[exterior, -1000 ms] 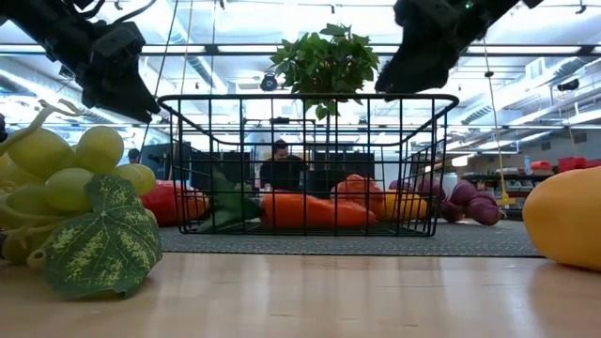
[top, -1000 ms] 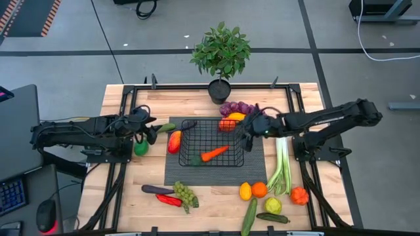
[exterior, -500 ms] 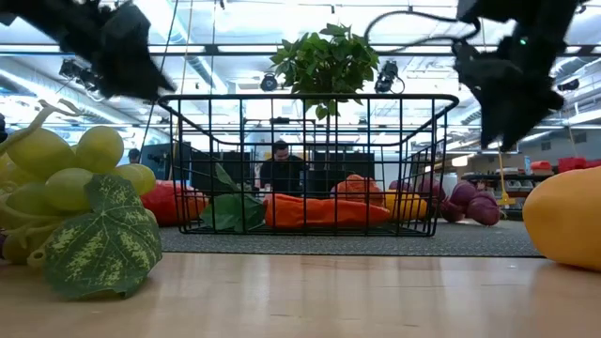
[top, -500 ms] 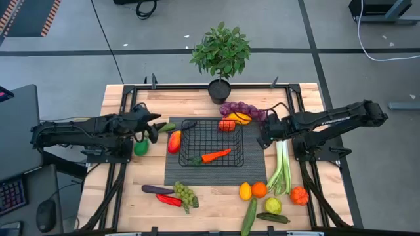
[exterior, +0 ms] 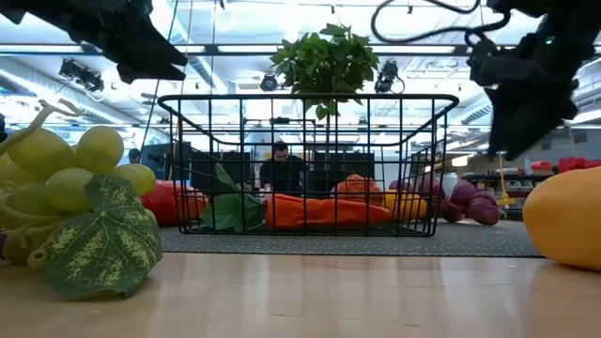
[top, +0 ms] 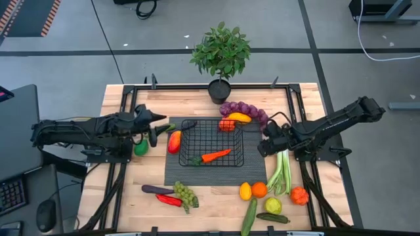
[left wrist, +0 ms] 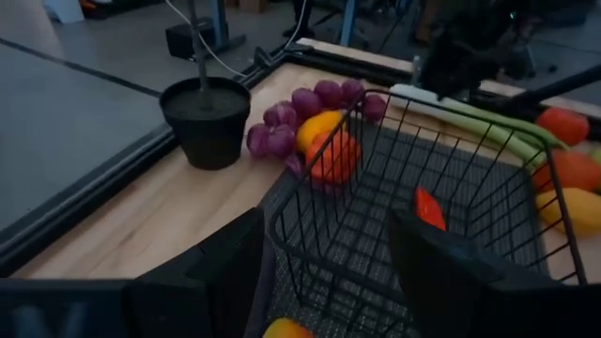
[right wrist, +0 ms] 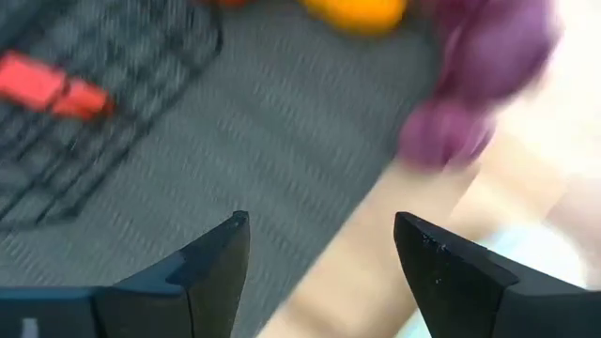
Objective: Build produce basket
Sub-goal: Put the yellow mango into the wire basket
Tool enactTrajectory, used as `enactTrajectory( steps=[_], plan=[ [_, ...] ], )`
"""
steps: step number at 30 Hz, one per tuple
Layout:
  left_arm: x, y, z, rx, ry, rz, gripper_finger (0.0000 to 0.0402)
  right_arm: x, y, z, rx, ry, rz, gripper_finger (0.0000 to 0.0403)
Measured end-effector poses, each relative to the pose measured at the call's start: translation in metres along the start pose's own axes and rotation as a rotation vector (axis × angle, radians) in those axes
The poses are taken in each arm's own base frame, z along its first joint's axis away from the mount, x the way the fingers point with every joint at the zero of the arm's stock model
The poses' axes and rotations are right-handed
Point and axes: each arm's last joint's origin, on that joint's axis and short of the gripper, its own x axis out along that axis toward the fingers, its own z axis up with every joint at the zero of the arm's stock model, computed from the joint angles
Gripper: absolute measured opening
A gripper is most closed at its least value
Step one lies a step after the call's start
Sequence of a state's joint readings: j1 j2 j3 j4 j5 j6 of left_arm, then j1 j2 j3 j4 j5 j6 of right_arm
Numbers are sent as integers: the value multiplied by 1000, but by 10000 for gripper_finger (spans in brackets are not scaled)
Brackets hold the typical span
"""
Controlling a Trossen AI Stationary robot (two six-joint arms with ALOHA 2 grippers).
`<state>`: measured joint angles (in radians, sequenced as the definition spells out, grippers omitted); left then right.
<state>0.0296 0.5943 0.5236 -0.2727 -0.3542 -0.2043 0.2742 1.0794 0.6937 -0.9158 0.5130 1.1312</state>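
Observation:
The black wire basket [top: 197, 134] stands on a dark ribbed mat [top: 252, 172] mid-table, with a carrot [top: 214, 155] lying inside. A red-orange fruit [top: 226, 124] is at the basket's far right corner; whether it is inside or outside, I cannot tell. Purple grapes [top: 241, 108] and a yellow fruit [top: 239, 117] lie just beyond that corner. My left gripper [top: 155, 128] is open and empty, left of the basket, which fills its wrist view [left wrist: 376, 188]. My right gripper [top: 265, 142] is open and empty above the mat's right edge [right wrist: 141, 188], next to the leek [top: 282, 167].
A red-yellow fruit [top: 174, 141] and a green one [top: 141, 148] lie left of the basket. A potted plant [top: 220, 56] stands at the far edge. Eggplant [top: 157, 189], green grapes [top: 186, 195], lemon [top: 245, 191], orange [top: 259, 189] and cucumber [top: 250, 215] lie along the near edge.
My right gripper has drawn back from the basket's far right corner toward the table's right edge and a little nearer, and is now beside the leek. My left gripper has risen a little and edged toward the basket. The carrot has stayed in place.

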Motion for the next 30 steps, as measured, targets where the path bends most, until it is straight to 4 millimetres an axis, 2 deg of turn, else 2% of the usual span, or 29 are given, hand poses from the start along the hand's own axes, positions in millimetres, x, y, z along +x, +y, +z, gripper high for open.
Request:
enactTrajectory(
  steps=[7, 11, 15, 21, 30],
  plan=[
    [9, -3, -3, -17, 39, -1, 231, 4, -5, 15, -117, -223, -136, 266],
    [13, -5, -8, -2, 96, -37, 231, 10, -2, 18, -155, -261, -109, 260],
    [11, -9, -12, 16, 135, -64, 231, 24, 1, 12, -191, -307, -58, 252],
    [9, -13, -13, -5, 144, -94, 231, 47, -9, 5, -195, -320, -67, 248],
    [8, -14, -15, -59, 149, -67, 231, 63, -19, 27, -202, -318, -9, 248]
  ],
)
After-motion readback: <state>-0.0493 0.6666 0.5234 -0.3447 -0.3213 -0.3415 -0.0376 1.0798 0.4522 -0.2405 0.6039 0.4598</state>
